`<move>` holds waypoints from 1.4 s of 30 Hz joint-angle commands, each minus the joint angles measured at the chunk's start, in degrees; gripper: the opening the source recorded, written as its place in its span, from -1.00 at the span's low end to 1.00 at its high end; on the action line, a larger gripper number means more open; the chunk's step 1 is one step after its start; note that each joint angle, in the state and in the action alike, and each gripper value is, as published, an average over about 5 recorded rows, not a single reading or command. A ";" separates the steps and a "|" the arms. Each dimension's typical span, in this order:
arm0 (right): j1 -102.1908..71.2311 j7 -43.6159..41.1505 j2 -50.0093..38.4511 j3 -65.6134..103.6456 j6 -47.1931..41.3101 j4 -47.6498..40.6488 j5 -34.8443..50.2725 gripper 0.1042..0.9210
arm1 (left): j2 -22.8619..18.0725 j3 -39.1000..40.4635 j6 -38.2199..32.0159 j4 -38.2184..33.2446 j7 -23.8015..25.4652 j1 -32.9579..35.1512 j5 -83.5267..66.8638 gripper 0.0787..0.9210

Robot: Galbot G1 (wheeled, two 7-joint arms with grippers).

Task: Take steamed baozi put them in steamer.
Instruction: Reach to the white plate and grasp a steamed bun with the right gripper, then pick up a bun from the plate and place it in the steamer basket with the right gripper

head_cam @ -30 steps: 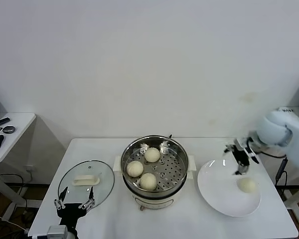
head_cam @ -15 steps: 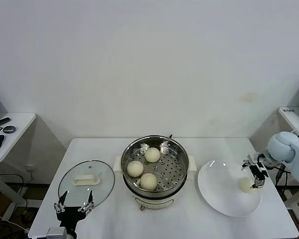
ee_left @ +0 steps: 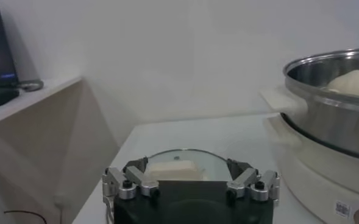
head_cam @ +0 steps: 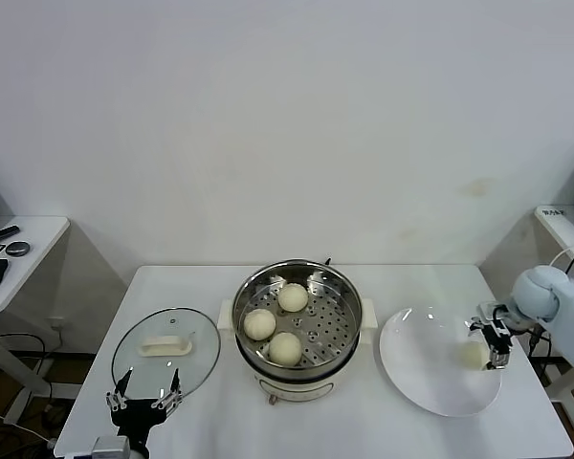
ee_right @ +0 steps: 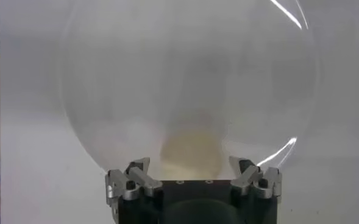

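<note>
A white table (head_cam: 402, 435) stands against a plain white wall (head_cam: 287, 124). On the table's left part lies a round glass lid (head_cam: 165, 351), flat, with a white handle (head_cam: 165, 345) at its middle. On the table's right part lies a flat white plate (head_cam: 430, 368). Well left of the table, a side desk (head_cam: 24, 258) carries a few dark objects, too small to identify.

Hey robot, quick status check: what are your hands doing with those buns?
Right gripper open around last baozi on plate. Left gripper open, idle near glass lid. Three buns in steamer. Nothing blocking.
</note>
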 commanded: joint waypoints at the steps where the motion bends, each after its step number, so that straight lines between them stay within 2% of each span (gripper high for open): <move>1: -1.67 0.43 1.41 1.60 0.68 -2.53 -2.16 0.76 | 0.01 -0.13 0.08 0.65 -0.07 -0.06 -0.17 0.77; 15: -1.10 2.09 3.42 0.45 -0.41 -3.08 -2.37 0.76 | 0.03 0.03 0.02 0.85 -0.24 -0.04 -0.11 0.77; 27: -0.96 0.33 2.87 0.24 -0.39 -2.61 -3.16 0.75 | 0.01 0.10 -0.02 1.10 -0.30 -0.29 -0.15 0.77; 30: -0.82 0.33 2.91 0.23 -0.50 -2.72 -3.04 0.66 | -0.01 0.13 -0.03 1.17 -0.32 -0.32 -0.16 0.77; 38: -0.19 -0.53 2.19 0.04 -1.13 -2.16 -2.59 0.17 | 0.06 0.13 -0.10 1.69 -0.48 -0.52 -0.18 0.77; 42: 1.09 -1.39 1.02 -0.88 -2.13 -0.89 -0.47 0.08 | 0.09 0.33 -0.12 1.75 -0.57 -0.65 -0.16 0.77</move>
